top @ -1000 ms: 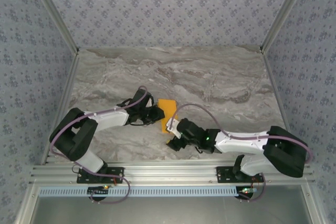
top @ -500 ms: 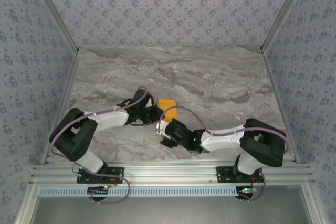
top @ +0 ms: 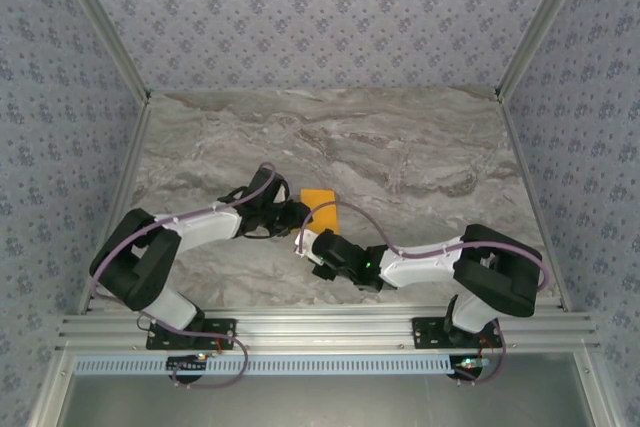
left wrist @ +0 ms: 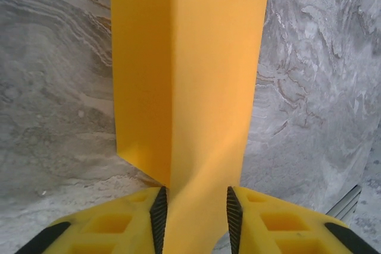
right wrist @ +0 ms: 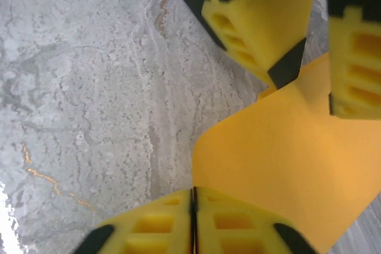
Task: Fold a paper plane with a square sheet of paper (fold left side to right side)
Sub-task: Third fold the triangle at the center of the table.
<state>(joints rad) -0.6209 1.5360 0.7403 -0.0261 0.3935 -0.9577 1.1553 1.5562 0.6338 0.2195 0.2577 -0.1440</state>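
Left-to-right fold in hand, sheet part-folded.
Bright-orange square sheet of paper sits mid-table on grey marbled tabletop, bent along 1 crease. Jaws of left gripper apart, straddling it; right gripper pinched together on its near edge. Next, probably: carry edge right, align, crease.

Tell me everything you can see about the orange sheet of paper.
The square sheet of paper is plain bright orange, matte and thin, folded along one straight lengthwise crease. It sits near the middle of the grey marbled table. The left gripper's parted fingers straddle one end; the right gripper's shut fingers meet its edge, though whether they pinch it is unclear.
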